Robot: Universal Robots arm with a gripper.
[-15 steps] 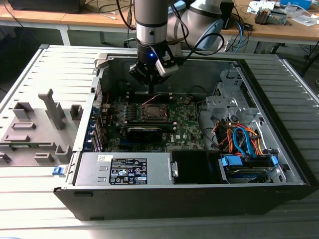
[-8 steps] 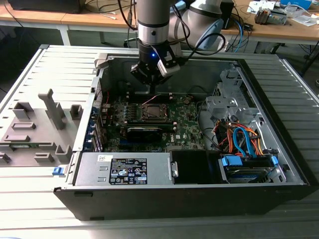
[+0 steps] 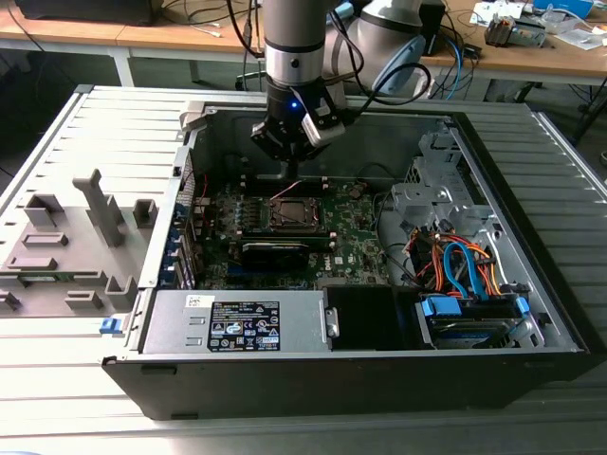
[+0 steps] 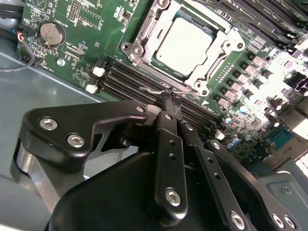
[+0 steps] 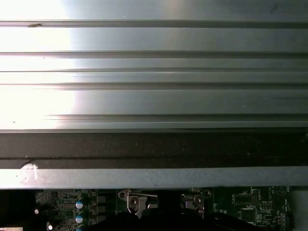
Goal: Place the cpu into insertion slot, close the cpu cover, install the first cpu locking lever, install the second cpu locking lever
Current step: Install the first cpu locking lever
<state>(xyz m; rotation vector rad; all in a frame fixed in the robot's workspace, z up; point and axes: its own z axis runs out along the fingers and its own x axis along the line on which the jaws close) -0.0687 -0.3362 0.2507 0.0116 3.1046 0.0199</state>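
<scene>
One cpu (image 4: 183,41) sits under one closed cpu cover (image 4: 144,29).

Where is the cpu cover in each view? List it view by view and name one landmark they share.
Exterior view: the cpu cover lies mid-board inside the open computer case, just below the arm.
Second wrist view: the cover frames the pale cpu, beyond the tool tips.
First wrist view: bright metal pieces, probably its end, sit between green board areas.
Shared landmark: the green motherboard around it.
</scene>
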